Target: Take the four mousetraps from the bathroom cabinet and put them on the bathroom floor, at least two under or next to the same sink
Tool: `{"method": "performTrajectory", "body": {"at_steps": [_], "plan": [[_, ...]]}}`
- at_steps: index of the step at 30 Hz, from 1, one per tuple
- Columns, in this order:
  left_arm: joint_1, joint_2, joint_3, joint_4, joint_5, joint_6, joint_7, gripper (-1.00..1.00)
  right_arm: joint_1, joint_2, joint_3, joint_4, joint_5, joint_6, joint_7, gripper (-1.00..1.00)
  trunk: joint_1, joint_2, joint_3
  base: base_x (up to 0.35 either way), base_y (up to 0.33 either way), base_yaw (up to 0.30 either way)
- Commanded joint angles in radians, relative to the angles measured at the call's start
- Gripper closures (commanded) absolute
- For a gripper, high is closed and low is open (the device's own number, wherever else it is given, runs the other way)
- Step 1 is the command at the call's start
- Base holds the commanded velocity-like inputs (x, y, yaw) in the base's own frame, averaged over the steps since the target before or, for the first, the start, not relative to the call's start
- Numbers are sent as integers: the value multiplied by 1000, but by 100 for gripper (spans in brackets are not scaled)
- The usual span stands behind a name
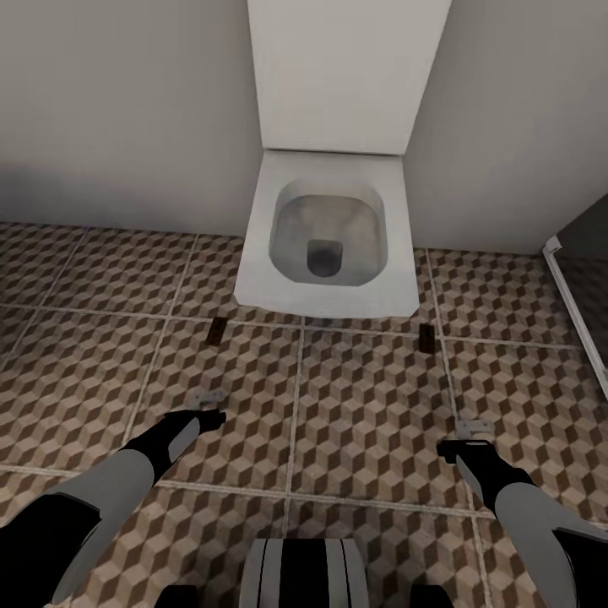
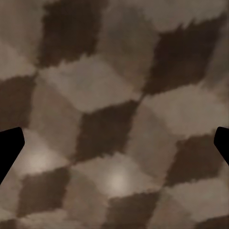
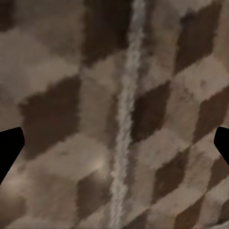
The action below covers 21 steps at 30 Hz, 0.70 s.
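The bathroom floor [image 1: 355, 405] of brown, beige and white cube-pattern tiles spreads out below me. My left gripper [image 1: 208, 407] hangs low over it at the lower left, and my right gripper [image 1: 469, 437] at the lower right. In the left wrist view the dark fingertips [image 2: 9, 150] sit at opposite edges, wide apart, with only tile between them. The right wrist view has the same wide gap between fingertips [image 3: 9, 148], over a pale grout line [image 3: 124, 119]. Both are open and hold nothing. Two small dark pieces lie on the floor ahead; the cabinet and sink are out of view.
A white toilet [image 1: 333, 236] stands against the pale wall straight ahead, its tank [image 1: 342, 72] above. Two small dark brown pieces [image 1: 216, 332] [image 1: 427, 338] lie on the tiles by its front corners; what they are I cannot tell. A white-edged panel [image 1: 574, 304] is at the right.
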Motion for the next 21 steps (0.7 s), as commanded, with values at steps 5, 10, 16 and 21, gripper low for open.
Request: {"method": "performTrajectory", "body": {"at_steps": [5, 10, 16, 21], "plan": [[0, 0, -8, -1, 11, 6, 7, -100, 0, 1, -6, -1, 10, 5, 1, -100, 1, -1, -12, 0, 0, 0], [0, 0, -8, -1, 10, 6, 6, -100, 0, 1, -7, -1, 10, 5, 1, -100, 3, -2, -24, 0, 0, 0], [0, 1, -8, -2, 11, 6, 6, -100, 0, 1, -7, -1, 10, 5, 1, -100, 3, -2, -24, 0, 0, 0], [0, 1, -8, -3, 11, 6, 6, -100, 0, 1, -7, -1, 10, 5, 1, -100, 3, -2, -24, 0, 0, 0]]}}
